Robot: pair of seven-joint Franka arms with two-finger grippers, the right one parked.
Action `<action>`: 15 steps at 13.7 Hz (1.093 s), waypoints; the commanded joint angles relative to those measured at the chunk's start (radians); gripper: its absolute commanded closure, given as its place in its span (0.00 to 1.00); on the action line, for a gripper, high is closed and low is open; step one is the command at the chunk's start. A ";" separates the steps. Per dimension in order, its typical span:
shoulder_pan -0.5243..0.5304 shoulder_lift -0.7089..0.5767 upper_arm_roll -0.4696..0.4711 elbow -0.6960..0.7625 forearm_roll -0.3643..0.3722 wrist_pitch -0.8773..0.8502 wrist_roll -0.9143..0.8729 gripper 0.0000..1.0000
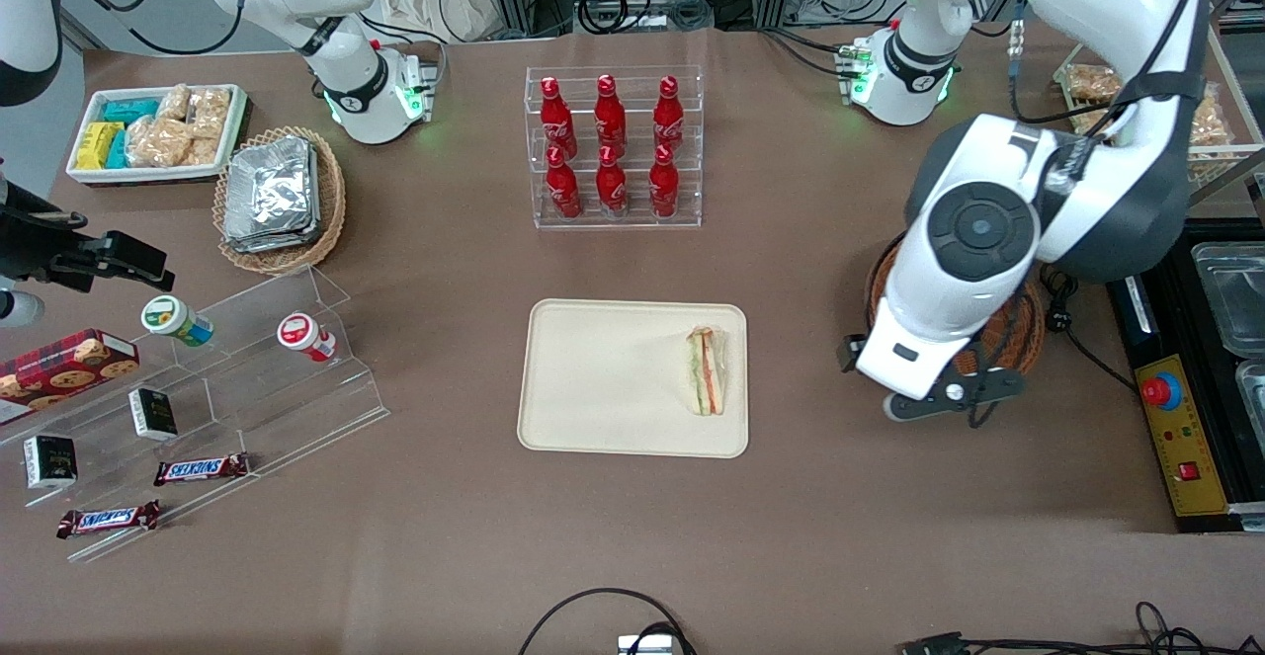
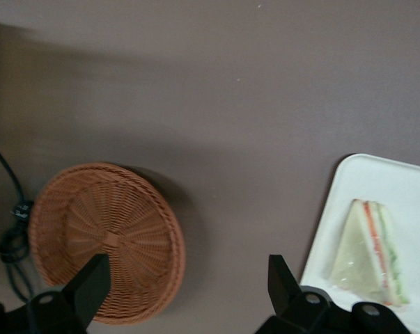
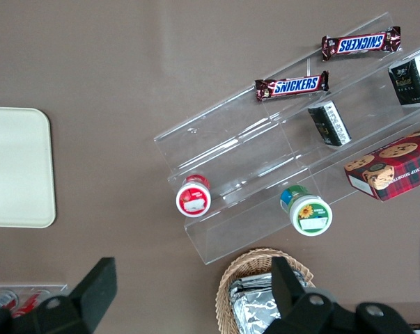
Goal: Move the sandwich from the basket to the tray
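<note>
The sandwich (image 1: 706, 370) lies flat on the cream tray (image 1: 613, 378), close to the tray's edge toward the working arm's end; its red and green filling stripes show (image 2: 370, 254), and so does a bare corner of the tray (image 2: 398, 188). The reddish-brown wicker basket (image 2: 105, 240) is empty; in the front view the arm covers most of the basket (image 1: 1018, 324). My gripper (image 2: 187, 278) hangs open above bare table between basket and tray, holding nothing. In the front view the gripper (image 1: 944, 393) sits under the white wrist, beside the basket.
An acrylic rack of red bottles (image 1: 613, 146) stands farther from the front camera than the tray. A black cable (image 1: 1062, 314) and a control box (image 1: 1176, 428) lie beside the basket. The tan foil-packet basket (image 1: 282, 196), white snack bin (image 1: 158, 131) and acrylic snack steps (image 1: 247, 368) are toward the parked arm's end.
</note>
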 commanded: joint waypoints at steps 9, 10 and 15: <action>-0.012 -0.437 0.374 -0.284 -0.277 -0.035 0.539 0.00; -0.011 -0.461 0.374 -0.283 -0.281 -0.066 0.541 0.00; 0.011 -0.547 0.375 -0.283 -0.338 -0.152 0.579 0.00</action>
